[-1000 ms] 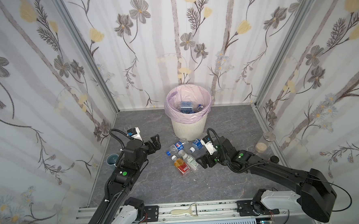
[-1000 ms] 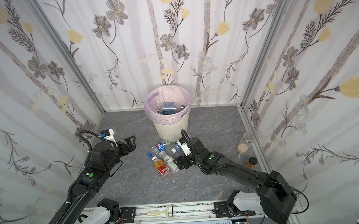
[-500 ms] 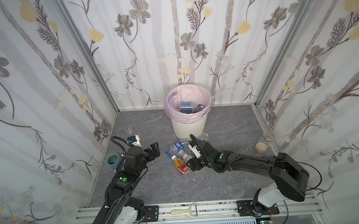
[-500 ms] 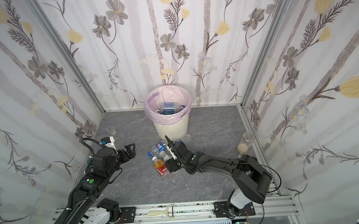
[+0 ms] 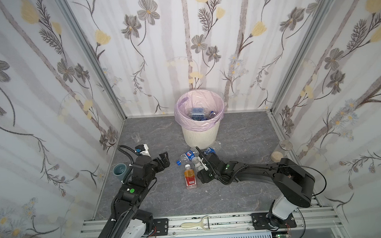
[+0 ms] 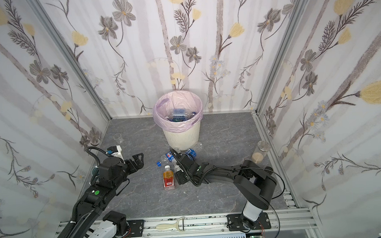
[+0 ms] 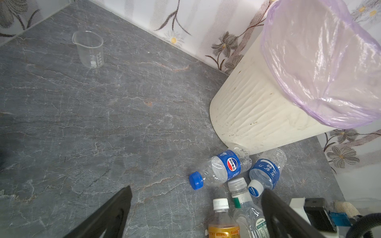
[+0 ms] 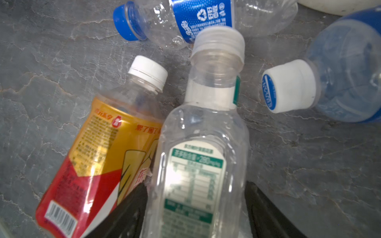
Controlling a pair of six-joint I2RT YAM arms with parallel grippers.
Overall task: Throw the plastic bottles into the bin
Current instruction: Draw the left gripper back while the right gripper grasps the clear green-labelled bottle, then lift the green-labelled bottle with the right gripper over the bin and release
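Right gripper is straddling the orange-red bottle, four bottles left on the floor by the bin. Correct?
Wrong bottle. The right gripper straddles the clear bottle with the green-and-white label; the orange-red bottle lies beside it, outside the fingers, as the right wrist view shows. Four bottles are on the floor by the bin.

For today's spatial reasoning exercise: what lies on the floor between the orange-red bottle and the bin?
In a top view, the blue-capped clear bottle lies between the orange-red bottle and the bin, on its side.

The right gripper (image 8: pixel 195 206) has slid in from the right, its jaws now straddling the clear green-labelled bottle (image 8: pixel 198 144).
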